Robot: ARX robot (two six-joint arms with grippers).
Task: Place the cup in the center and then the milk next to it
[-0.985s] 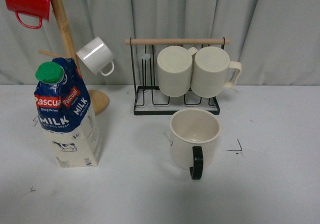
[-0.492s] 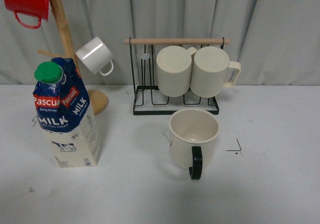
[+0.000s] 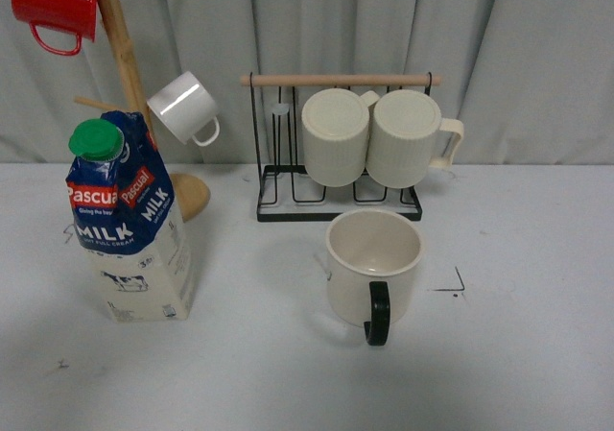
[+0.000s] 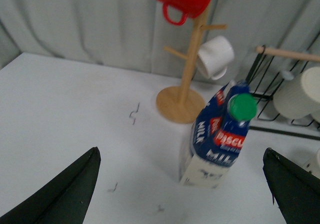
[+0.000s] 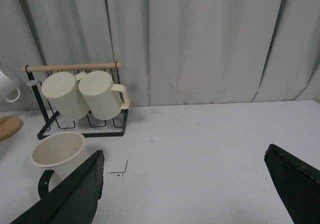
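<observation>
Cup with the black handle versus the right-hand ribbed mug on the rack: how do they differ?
The cup stands upright on the table, mouth up; the ribbed mug leans upside down on the rack, base toward the front camera. The cup has a black handle, the ribbed mug a cream one. Both are cream.

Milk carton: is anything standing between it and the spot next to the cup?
Nothing visible. In the front view only bare white tabletop lies between the milk carton and the cup. The wire rack and the wooden mug tree stand further back, off that line.
</observation>
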